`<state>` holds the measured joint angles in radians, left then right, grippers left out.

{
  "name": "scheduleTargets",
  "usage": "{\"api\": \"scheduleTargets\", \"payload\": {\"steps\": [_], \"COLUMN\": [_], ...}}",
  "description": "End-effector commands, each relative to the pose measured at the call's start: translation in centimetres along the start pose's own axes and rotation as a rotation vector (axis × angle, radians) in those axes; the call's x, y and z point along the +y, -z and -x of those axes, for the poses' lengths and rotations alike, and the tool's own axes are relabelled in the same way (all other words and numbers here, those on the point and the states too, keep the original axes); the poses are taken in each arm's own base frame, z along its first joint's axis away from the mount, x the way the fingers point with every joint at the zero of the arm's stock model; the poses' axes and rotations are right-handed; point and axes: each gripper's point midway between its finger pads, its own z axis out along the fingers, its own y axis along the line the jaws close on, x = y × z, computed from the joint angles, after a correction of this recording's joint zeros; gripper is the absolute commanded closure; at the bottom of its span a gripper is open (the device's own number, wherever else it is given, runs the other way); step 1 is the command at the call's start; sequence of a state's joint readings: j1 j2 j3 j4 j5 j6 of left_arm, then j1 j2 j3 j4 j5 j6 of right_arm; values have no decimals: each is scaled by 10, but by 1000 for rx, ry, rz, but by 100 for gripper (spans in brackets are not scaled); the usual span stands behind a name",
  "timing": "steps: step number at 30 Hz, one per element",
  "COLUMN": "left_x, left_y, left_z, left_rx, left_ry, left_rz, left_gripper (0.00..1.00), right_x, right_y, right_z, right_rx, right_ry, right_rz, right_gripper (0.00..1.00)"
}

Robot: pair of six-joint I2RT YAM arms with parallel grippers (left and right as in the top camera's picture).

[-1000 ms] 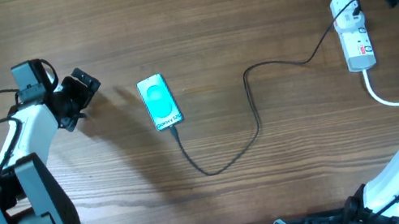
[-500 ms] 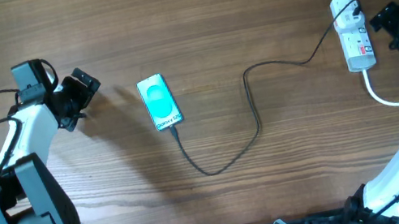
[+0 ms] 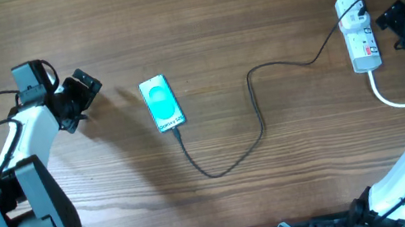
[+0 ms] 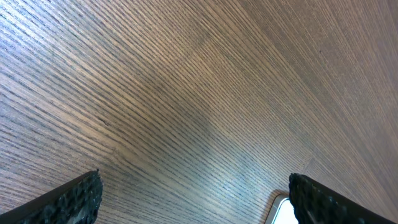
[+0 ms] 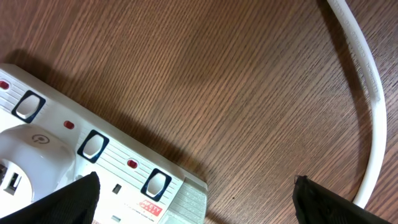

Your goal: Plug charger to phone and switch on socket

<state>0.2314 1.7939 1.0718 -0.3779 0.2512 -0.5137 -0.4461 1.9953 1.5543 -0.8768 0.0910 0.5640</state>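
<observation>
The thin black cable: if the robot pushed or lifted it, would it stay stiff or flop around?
Probably floppy: the charger lies in loose curves, so a lifted part would likely sag. Its ends reach the phone and the socket, so a hard push might tug the light-looking phone.

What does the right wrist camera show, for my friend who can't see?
A white socket with a row of switches and red marks lies lower left on a wooden table. A thick white cord curves down the right edge, and the right gripper is wide open, its black fingertips holding nothing.
</observation>
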Motion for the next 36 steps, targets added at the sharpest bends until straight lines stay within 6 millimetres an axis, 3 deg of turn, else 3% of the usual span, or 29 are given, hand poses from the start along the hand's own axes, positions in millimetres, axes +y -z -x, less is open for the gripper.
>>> {"api": "scheduleTargets", "payload": {"steps": [1, 5, 9, 18, 27, 36], "left_x": [-6, -6, -6, -6, -6, -6], "left_y": [9, 9, 9, 9, 9, 9], "left_z": [10, 10, 10, 10, 10, 10], "left_rx": [-34, -34, -34, -34, -34, -34], "left_ry": [-9, -9, -9, -9, -9, -9], "left_rz": [-12, -12, -12, -12, -12, -12], "left_gripper": [0, 0, 0, 0, 0, 0], "right_x": [-5, -4, -17, -15, 0, 12], "right_y": [-6, -6, -5, -7, -45, -53], "right_z": [-1, 3, 12, 8, -15, -13], "right_rx": [1, -18, -66, -52, -34, -67], "right_ry": [43, 40, 40, 44, 69, 68], "right_rz": [-31, -26, -102, -89, 41, 113], "right_gripper": [0, 0, 0, 0, 0, 0]}}
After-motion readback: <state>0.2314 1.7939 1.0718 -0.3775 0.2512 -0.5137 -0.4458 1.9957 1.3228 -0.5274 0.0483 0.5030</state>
